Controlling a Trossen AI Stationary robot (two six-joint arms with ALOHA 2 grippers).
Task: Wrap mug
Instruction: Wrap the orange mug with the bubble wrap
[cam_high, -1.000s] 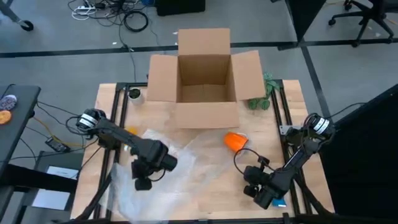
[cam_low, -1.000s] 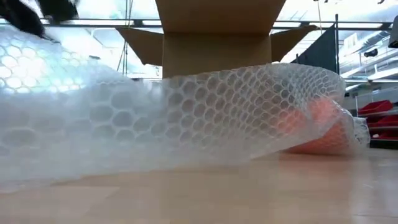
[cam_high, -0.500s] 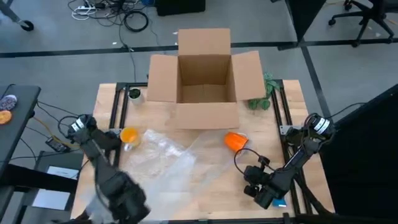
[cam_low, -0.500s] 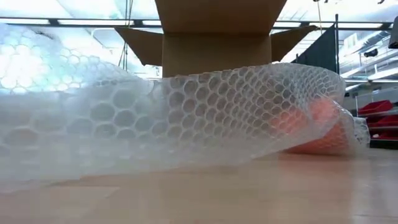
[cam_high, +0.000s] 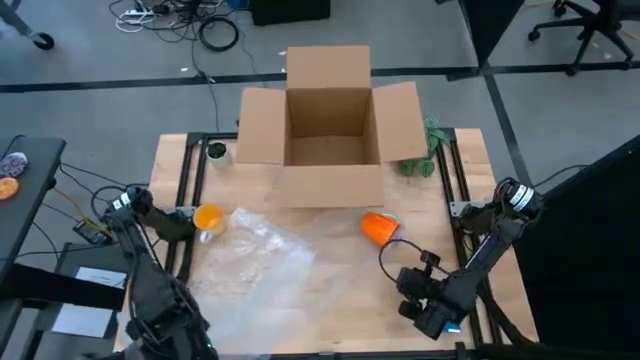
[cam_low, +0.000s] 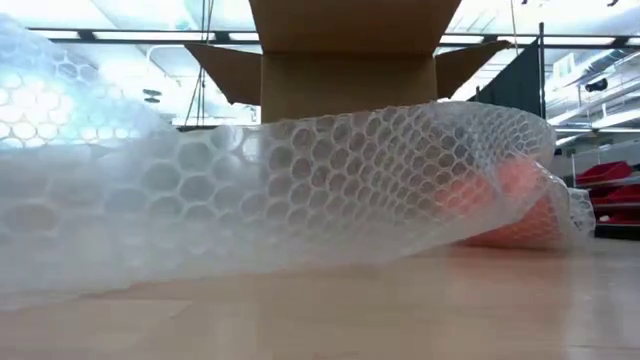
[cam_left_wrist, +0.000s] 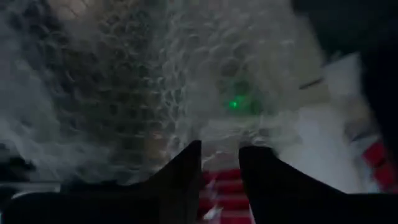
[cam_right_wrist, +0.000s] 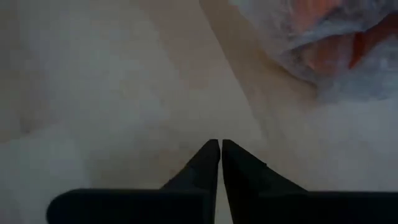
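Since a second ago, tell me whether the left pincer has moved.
Yes. In the high view the left pincer has swung away from the cardboard box, off the bubble wrap to the table's near left corner.

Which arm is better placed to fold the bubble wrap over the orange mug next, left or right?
Left, probably. The left gripper sits at the table's near left corner by the bubble wrap edge, fingers slightly apart. The right gripper is shut over bare wood, near the mug but off the wrap.

Bright overhead light; left wrist view dim, blurred.
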